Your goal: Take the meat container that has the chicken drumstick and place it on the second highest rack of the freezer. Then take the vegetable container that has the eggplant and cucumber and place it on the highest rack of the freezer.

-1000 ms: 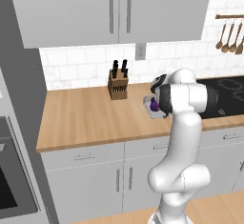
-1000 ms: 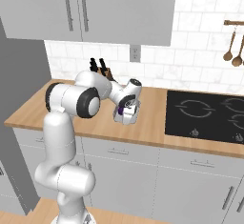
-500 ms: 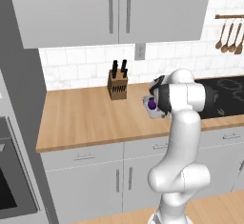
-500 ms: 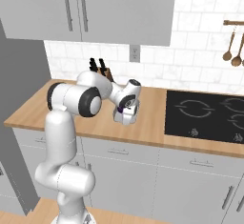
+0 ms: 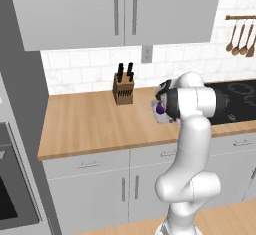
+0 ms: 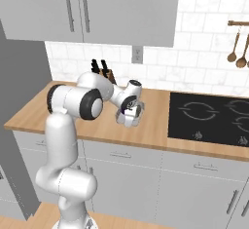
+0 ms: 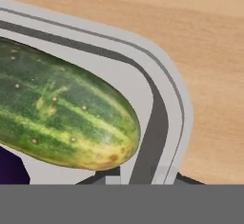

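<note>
Pinching the near rim of the vegetable container (image 7: pixel 164 104), my gripper (image 7: pixel 138 176) has its jaws drawn narrow onto the tray wall at the corner. Cucumber (image 7: pixel 62 118) lies inside, just beside the fingertips; eggplant (image 7: pixel 10 168) touches it below. Container sits on the wooden counter (image 5: pixel 90 124), between the knife block (image 5: pixel 123 85) and the black cooktop (image 6: pixel 209 118).

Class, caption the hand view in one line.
Close-up of a cucumber lying in a grey container on a wooden counter.
</note>
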Controlling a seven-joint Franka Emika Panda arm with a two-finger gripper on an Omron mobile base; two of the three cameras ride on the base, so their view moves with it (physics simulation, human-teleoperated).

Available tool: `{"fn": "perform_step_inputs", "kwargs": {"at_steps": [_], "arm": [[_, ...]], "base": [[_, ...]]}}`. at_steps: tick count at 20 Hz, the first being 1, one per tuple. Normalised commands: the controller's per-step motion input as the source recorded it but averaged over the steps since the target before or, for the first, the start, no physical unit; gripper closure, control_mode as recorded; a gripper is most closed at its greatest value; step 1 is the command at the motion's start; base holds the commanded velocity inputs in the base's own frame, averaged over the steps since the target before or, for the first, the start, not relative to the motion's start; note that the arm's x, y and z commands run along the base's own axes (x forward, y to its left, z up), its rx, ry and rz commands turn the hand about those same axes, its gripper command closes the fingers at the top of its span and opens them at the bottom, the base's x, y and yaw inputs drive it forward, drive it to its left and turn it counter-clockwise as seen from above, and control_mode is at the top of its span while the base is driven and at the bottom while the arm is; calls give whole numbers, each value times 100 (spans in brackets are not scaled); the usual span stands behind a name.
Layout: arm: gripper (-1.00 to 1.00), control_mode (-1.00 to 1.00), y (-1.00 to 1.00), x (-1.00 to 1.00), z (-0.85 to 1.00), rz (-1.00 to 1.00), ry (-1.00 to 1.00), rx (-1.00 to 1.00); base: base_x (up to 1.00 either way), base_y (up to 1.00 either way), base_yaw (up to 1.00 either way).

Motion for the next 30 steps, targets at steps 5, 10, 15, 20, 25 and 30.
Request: {"fn": "perform_step_inputs", "kwargs": {"at_steps": [5, 10, 15, 20, 25, 30], "arm": [[100, -100, 0, -52, 38, 0, -14, 1], [100, -100, 4, -83, 87, 8, -20, 0], [100, -100, 11, -98, 83, 20, -18, 11], [100, -100, 16, -89, 85, 31, -11, 12], [100, -100, 5, -85, 70, 56, -3, -3], [100, -100, 0, -84, 62, 66, -5, -17]], "base": [[0, 0, 0], [0, 0, 0], [0, 0, 0], [0, 0, 0], [0, 0, 0], [0, 0, 0]]}}
